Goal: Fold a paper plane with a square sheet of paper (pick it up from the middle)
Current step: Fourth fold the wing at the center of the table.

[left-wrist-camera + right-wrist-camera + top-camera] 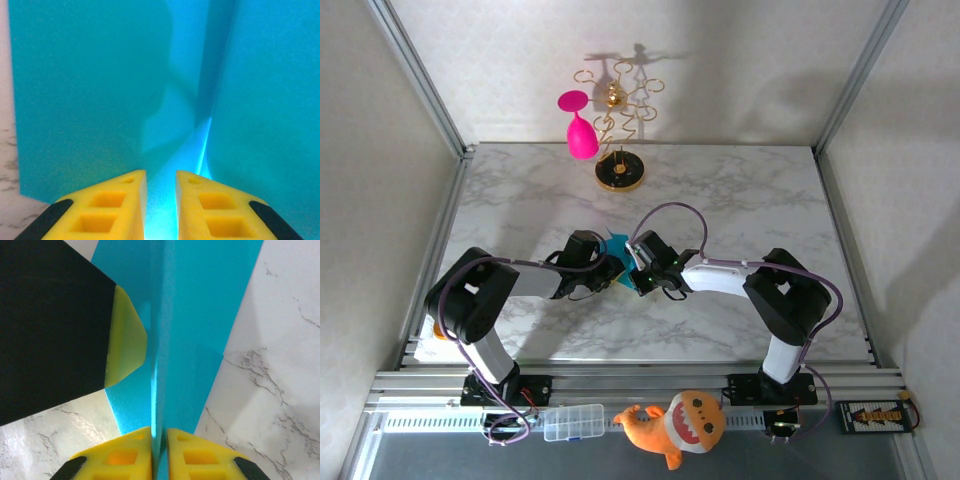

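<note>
The square sheet of paper (617, 250) is sitting near the middle of the marble bench (770, 200), partly folded, with one flap standing upright along a crease. The left hand (603, 268) is reaching it from 9 o'clock and the right hand (638, 270) from 3 o'clock, so the two are meeting over the sheet. In the right wrist view the right hand (158, 429) is straddling the upright fold of the paper (200, 315), its yellow fingers standing almost together with the thin edge between them. A yellow finger (125, 340) of the left hand is touching the flap at 9 o'clock. In the left wrist view the left hand (161, 172) is standing narrow, and the turquoise paper (90, 90) is running down into the slim gap, but it is not gripping the sheet yet. A gold stand (620, 175) is standing at 12 o'clock from the paper, well apart. A pink goblet (582, 135) is hanging at the stand's 10 o'clock. An orange plush toy (680, 425) is lying at 6 o'clock, beyond the bench's near edge.
</note>
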Controlling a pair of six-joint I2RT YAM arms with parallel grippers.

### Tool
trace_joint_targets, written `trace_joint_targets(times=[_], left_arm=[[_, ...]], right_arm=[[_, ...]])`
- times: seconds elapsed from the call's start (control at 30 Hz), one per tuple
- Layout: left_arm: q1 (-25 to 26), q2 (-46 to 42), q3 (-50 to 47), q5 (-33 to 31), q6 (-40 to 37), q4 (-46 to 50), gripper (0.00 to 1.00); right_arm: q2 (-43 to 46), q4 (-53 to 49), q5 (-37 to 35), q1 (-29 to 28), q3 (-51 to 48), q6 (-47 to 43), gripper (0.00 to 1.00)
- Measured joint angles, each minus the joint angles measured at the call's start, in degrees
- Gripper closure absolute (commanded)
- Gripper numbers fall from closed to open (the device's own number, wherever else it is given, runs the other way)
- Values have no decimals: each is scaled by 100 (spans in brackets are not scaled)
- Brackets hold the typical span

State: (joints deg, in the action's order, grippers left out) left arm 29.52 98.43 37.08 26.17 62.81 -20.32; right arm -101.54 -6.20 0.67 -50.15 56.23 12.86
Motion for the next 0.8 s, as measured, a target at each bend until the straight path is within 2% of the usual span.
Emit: trace_joint_targets(times=[0.3, 0.8], left_arm=[[0, 4, 0, -4, 0, 4, 79], [0, 4, 0, -4, 0, 7, 80]], right_arm=[[-4, -61, 42, 0, 35, 2, 77], [-28, -66, 133, 0, 35, -44, 91]])
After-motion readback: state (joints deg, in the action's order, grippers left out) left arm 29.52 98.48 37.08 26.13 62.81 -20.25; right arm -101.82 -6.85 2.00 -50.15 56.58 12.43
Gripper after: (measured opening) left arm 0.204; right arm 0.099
